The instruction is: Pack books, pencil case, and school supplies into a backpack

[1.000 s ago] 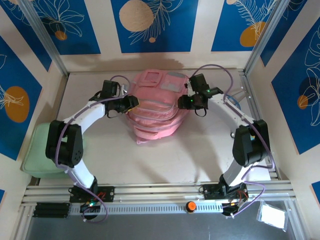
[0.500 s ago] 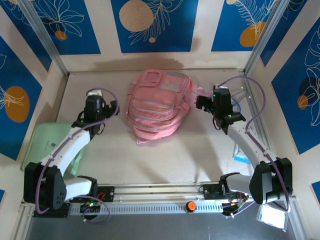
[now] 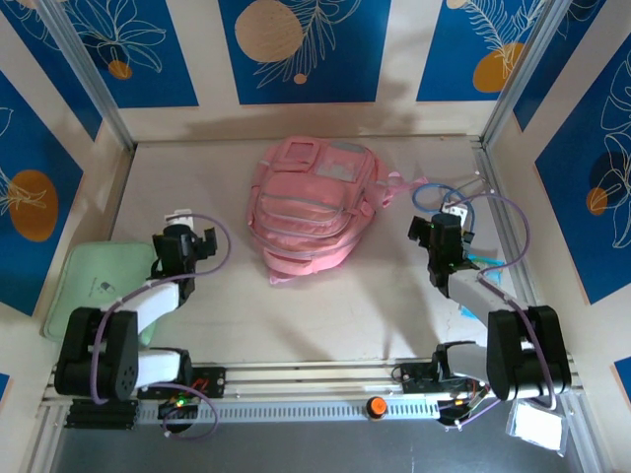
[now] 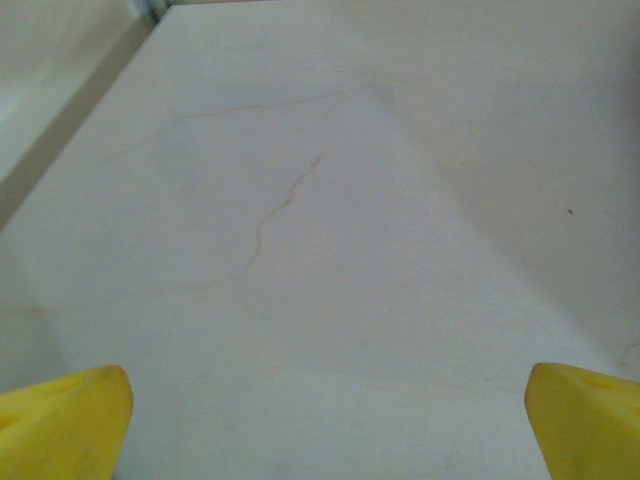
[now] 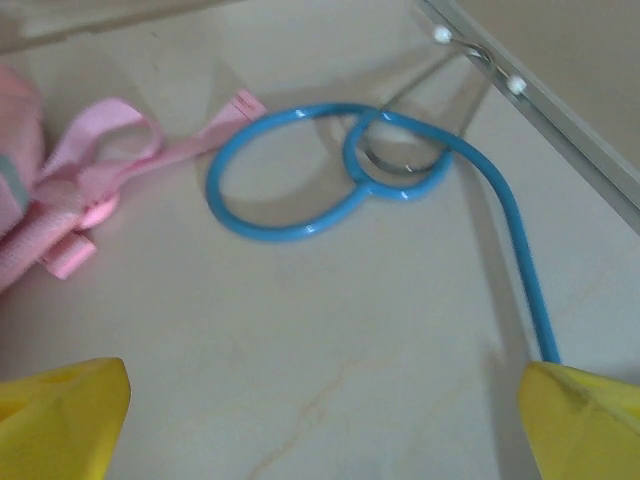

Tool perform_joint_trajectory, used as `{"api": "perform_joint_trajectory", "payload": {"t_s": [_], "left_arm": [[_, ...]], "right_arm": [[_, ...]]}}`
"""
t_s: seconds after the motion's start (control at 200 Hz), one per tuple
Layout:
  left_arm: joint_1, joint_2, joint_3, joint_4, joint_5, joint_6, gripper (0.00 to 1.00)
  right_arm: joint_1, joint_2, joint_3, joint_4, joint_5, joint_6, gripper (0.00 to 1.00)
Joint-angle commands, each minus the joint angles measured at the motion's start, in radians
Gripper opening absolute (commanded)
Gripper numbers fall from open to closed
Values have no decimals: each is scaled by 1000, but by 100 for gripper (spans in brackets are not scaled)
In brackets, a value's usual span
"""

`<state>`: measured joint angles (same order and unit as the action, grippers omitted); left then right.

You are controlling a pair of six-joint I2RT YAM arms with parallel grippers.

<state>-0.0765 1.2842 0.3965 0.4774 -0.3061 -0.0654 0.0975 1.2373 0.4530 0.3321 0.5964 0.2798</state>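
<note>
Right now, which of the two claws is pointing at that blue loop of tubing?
The right claw: a blue stethoscope loops on the table just ahead of it, beside a pink backpack strap. The left claw faces a thin crack line instead.

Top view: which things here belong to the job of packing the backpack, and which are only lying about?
Belongs to the job:
- pink backpack, lying flat in the middle of the table, pockets up

Only lying about, as far as one can see:
- blue stethoscope, looped beside the backpack's strap
- pale green pad, at the table's left edge
- clear plastic bag, beyond the near rail
</note>
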Motion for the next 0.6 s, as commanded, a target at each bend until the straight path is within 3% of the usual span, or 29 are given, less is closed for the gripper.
{"api": "perform_joint_trajectory", "payload": {"t_s": [0.0, 0.13, 0.31, 0.445, 0.595], "left_arm": [[45, 42, -25, 177, 190, 38, 100], [73, 96, -97, 448, 317, 49, 99], [80, 206, -113, 576, 382, 60, 100], [80, 292, -97, 629, 409, 68, 100], [76, 279, -53, 516, 354, 59, 100]], "right_arm": [[-1, 27, -65, 260, -100, -82, 99], [-18, 101, -82, 386, -213, -135, 99], [-28, 195, -85, 502, -291, -178, 100], [-33, 283, -102, 606, -343, -197, 99], [-39, 288, -72, 551, -318, -179, 99]]}}
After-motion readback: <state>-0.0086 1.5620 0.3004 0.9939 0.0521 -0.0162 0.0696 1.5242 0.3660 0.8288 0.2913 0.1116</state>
